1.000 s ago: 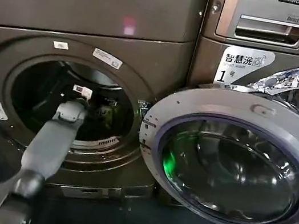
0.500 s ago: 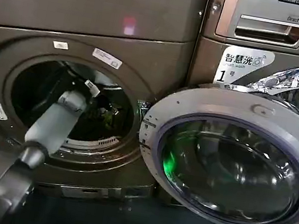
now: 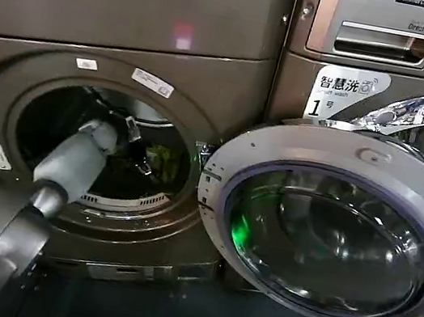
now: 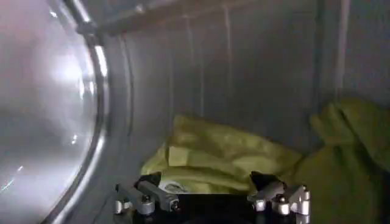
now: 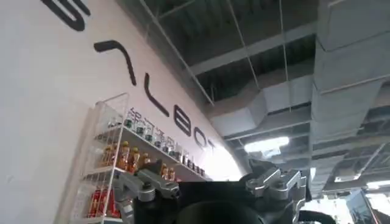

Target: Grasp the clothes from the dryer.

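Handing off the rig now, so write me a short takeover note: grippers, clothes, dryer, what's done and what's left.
Left gripper: open, inside the drum of the bronze-brown front-loading dryer, just short of the small yellow-green fabric garment.
Right gripper: open, parked away from the machines, pointing up toward the ceiling.
Grey-rimmed glass door: swung wide open.
Done: reach into the drum.
Left: close on the garment, then draw it out.

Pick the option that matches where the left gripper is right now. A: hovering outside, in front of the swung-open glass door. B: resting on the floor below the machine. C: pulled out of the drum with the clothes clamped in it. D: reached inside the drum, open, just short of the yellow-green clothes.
D: the left gripper is inside the dryer, its fingers spread apart with the clothes lying just beyond them, not yet clamped.
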You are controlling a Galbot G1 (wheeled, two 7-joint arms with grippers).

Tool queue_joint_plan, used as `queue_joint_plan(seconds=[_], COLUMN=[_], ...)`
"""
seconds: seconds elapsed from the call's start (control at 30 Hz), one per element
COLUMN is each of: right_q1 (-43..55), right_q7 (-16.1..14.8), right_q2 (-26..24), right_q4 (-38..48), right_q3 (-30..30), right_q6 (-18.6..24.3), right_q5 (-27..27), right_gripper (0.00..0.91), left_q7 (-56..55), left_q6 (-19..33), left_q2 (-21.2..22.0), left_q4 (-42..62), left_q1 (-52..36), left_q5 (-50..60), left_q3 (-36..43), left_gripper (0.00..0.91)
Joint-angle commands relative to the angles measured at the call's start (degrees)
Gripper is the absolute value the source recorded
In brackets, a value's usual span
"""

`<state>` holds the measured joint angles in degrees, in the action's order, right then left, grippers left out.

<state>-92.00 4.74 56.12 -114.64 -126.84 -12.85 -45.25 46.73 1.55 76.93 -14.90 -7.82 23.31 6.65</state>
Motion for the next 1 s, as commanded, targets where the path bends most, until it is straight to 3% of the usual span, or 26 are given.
queue_joint_plan(seconds=[0.03, 1.0], right_q1=[-0.08, 0.54], right_q7=[-0.02, -0.23], right_q2=[0.12, 0.84], right_q4=[-0.15, -0.58], right_q3=[0.01, 1.11], right_q6=[0.02, 0.32], right_q5=[0.05, 1.05], right_gripper=[0.907, 0.907], left_q7=[2.7, -1.92], left_q6=[1.6, -1.19], left_q2=[0.55, 2.82], left_q4=[3.44, 4.05], left_q1=[-1.82, 2.44], left_q5=[10.63, 10.88], left_q3=[2.57, 1.89], left_gripper=[0.907, 0.907])
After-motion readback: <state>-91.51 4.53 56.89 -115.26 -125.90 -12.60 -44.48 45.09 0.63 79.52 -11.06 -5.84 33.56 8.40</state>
